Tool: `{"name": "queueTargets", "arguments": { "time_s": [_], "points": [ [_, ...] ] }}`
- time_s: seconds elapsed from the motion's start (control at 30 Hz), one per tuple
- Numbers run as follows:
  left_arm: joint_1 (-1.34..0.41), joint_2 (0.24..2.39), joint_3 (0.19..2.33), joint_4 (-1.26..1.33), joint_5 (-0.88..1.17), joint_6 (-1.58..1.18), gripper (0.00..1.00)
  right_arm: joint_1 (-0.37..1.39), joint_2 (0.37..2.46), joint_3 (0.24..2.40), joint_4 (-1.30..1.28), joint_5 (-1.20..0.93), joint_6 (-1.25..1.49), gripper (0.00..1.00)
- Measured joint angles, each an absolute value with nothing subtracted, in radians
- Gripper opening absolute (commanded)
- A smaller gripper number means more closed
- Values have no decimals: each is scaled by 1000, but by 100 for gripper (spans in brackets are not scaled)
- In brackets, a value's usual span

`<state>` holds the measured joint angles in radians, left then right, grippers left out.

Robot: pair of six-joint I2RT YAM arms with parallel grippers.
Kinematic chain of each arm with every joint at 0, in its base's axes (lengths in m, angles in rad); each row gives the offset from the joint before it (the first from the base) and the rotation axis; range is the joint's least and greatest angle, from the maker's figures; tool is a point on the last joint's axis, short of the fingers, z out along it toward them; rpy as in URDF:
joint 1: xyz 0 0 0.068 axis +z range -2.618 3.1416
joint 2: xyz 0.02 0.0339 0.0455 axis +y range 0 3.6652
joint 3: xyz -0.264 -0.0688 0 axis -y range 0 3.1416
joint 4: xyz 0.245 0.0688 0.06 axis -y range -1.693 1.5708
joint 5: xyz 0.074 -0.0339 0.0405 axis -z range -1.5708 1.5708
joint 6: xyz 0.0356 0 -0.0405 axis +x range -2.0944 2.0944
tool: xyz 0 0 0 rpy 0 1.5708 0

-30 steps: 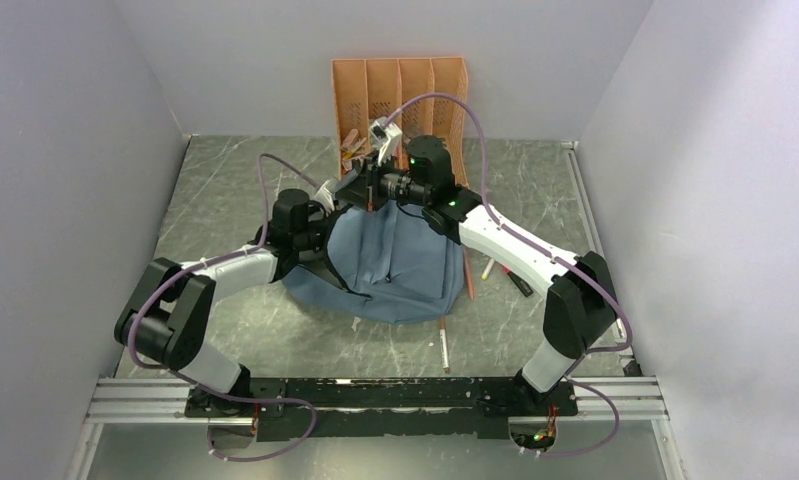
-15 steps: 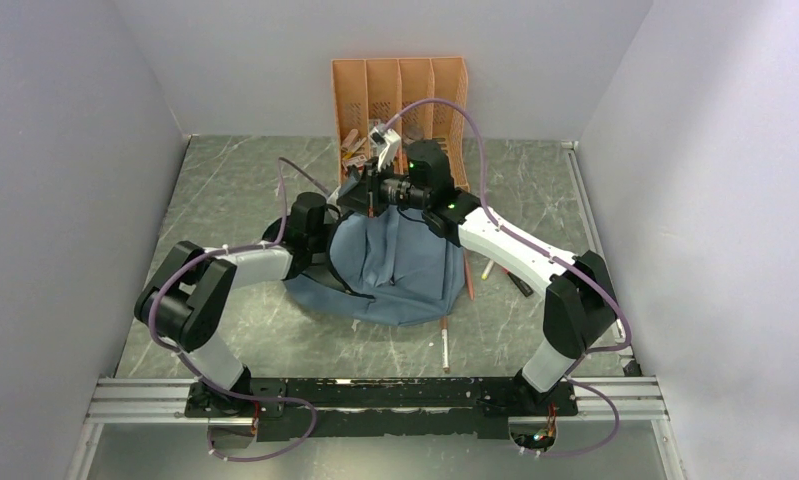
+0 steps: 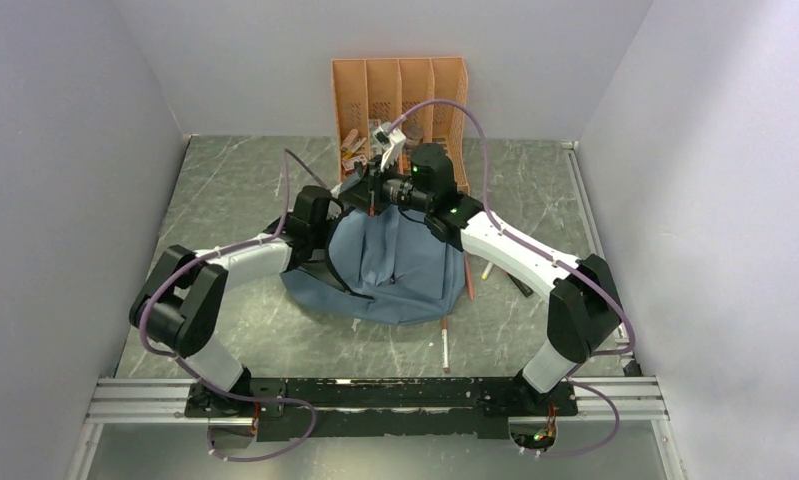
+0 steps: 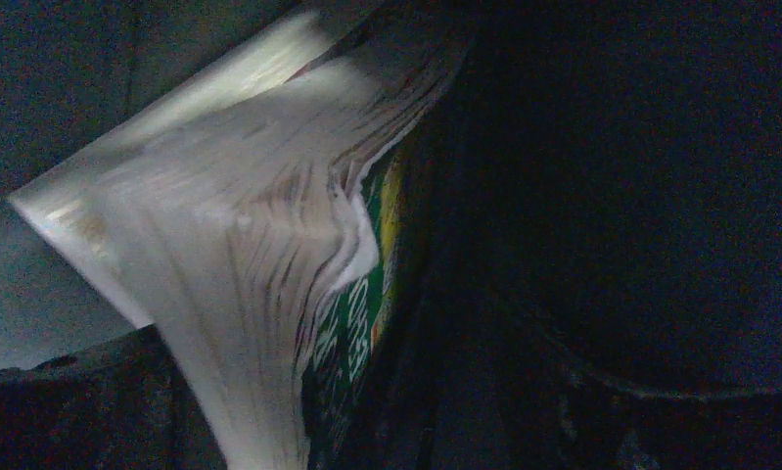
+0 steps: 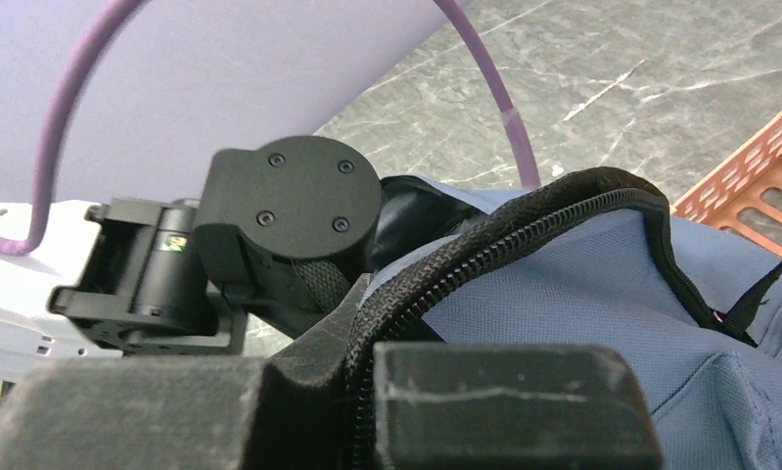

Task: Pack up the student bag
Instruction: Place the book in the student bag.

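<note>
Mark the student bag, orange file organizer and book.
student bag (image 3: 405, 270): top external, blue front panel.
orange file organizer (image 3: 375, 85): top external, upper dividers.
book (image 4: 250, 245): left wrist, fanned page edges.

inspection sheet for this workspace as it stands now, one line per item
surface: grey marbled tabletop, flat
job's things: student bag slumped mid-table, top zip open; a book with fanned pages and a green cover fills the left wrist view, apparently inside the bag
clutter: orange file organizer at the back wall; loose pens and pencils on the table right of the bag
grippers: left gripper reaches into the bag's mouth, fingers hidden; right gripper shut on the bag's zip edge
cables: purple cables loop over both arms, none seen snagged
surroundings: plain pale walls on three sides; metal rail at the near edge
</note>
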<state>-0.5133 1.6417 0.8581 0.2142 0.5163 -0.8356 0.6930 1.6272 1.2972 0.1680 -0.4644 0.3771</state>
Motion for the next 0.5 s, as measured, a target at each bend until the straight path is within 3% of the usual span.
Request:
{"name": "queueTargets", "arguments": {
  "time_s": [0.17,0.27,0.5],
  "points": [
    [-483,1557,884,50,454,-752,88,695,1616,1285,176,-444,369,0],
    [-451,1481,890,-43,411,-689,95,695,1612,1283,176,-438,364,0],
    [-356,1326,889,-208,382,-574,95,695,1609,1281,175,-429,352,0]
  ]
}}
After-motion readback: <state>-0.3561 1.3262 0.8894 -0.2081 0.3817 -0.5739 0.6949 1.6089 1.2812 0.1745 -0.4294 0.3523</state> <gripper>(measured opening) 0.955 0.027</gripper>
